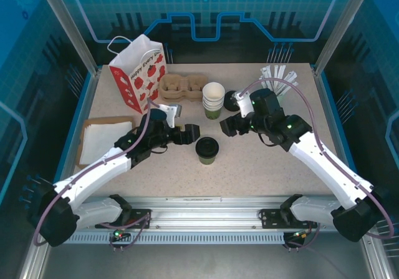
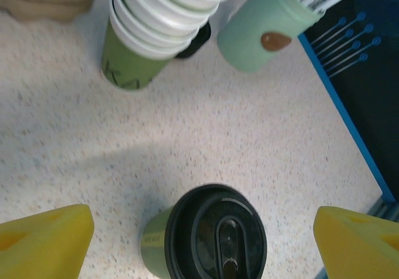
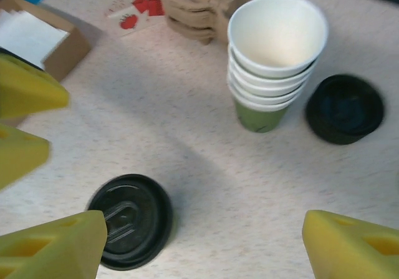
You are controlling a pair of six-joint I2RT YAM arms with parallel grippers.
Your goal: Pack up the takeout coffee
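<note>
The takeout coffee (image 1: 207, 149), an olive-green cup with a black lid, stands upright mid-table. My left gripper (image 1: 187, 133) hovers just left of it, open. In the left wrist view the coffee (image 2: 212, 235) sits between the spread yellow fingers (image 2: 43, 241), touching neither. My right gripper (image 1: 227, 126) hangs open just behind and right of the cup. In the right wrist view the lidded coffee (image 3: 131, 220) lies by the left finger (image 3: 53, 248), with bare table between the fingertips.
A stack of lidless cups (image 1: 213, 99) and a loose black lid (image 1: 232, 99) stand behind the coffee. Cardboard cup carrier (image 1: 182, 85) and strawberry paper bag (image 1: 138, 70) are at back left, napkin box (image 1: 103, 138) at left, and a pale-green stick holder (image 2: 268, 23) at back right.
</note>
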